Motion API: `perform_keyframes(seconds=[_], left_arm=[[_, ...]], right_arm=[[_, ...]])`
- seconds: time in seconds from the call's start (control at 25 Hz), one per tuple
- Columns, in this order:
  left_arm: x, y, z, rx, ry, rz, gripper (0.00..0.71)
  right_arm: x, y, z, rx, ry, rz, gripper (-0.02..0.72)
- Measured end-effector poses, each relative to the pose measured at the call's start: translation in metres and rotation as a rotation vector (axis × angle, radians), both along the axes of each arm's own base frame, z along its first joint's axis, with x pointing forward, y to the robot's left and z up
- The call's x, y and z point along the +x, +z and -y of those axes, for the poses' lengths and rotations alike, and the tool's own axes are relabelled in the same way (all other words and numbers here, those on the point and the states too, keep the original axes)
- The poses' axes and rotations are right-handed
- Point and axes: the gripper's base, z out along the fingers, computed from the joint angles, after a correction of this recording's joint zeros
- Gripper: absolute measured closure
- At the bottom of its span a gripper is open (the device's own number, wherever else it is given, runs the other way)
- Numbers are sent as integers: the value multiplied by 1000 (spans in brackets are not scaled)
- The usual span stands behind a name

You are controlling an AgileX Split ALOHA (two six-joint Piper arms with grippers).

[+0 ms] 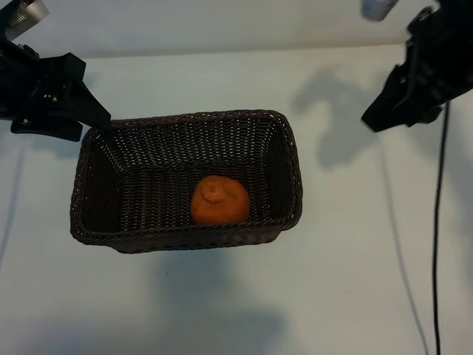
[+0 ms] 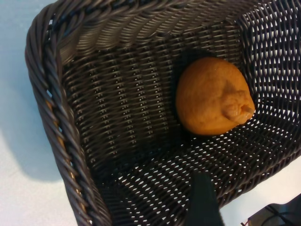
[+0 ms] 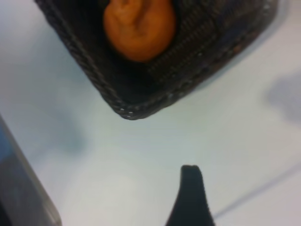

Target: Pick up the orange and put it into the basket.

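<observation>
A: Wicker basket (image 1: 284, 159) sits mid-worktop (image 1: 347, 296), dark brown, braided rim all round, sides sloping in. Orange (image 1: 219, 200) is inside on the floor, close to the near long wall, right of centre, knobby stem end up.

B: Room around it?

A: Bare white worktop on every side in the exterior view. Widest strips are in front and to the right. A black cable (image 1: 436, 244) runs down the far right edge, well apart from the basket.

B: Left pincer?

A: Left pincer (image 1: 92, 118) sits at the basket's back-left corner, tip right at the rim. Can't tell whether it touches. Left wrist view looks down into the basket: only one dark finger (image 2: 203, 200) shows, over the woven side, apart from the orange. Jaws stand spread, nothing between them.

B: Right one?

A: Right pincer (image 1: 373, 118) is up at the top right, clear of the basket with a gap of worktop between. Right wrist view has a single finger (image 3: 190, 197) over bare worktop, basket corner and the orange beyond it. Holding nothing; jaw gap itself not visible, so can't tell.
</observation>
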Motion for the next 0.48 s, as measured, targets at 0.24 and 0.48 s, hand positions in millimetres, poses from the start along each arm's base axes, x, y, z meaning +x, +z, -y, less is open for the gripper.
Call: perform_keyframes(seconds=[0.24, 0.48], left_arm=[[0, 0, 0, 0, 0, 0, 185], [0, 0, 0, 0, 0, 0, 186]], right_arm=[[-6, 11, 8, 25, -27, 34, 178], [-10, 16, 8, 32, -27, 48, 178]])
